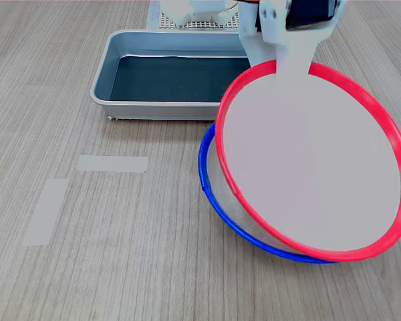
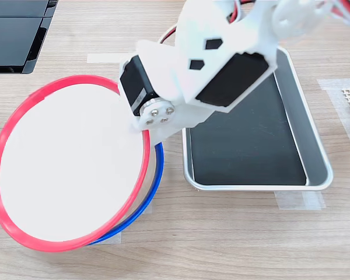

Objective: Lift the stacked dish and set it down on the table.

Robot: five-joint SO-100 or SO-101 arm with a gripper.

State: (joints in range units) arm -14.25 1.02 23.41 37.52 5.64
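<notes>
Wood-grain tabletop (image 1: 87, 267) with pale tape strips (image 1: 112, 163) carries everything, with a grey-blue tray (image 1: 167, 41) at the back of the first exterior view. The white gripper (image 1: 287, 63) has its flat jaw laid over the far edge of the red-rimmed dish (image 1: 311, 167), and the jaws look closed on that rim, though the lower finger is hidden beneath the plate. From that pinch the dish spreads away from the arm, toward the camera in the first exterior view, toward the second exterior view's left. It hangs tilted, the held edge raised, the free edge low over the blue-rimmed dish (image 1: 217, 207) underneath, whose rim peeks out on the tape-strip side. Setting it down probably calls for carrying it sideways, clear of the blue dish and the tray, onto bare wood.
</notes>
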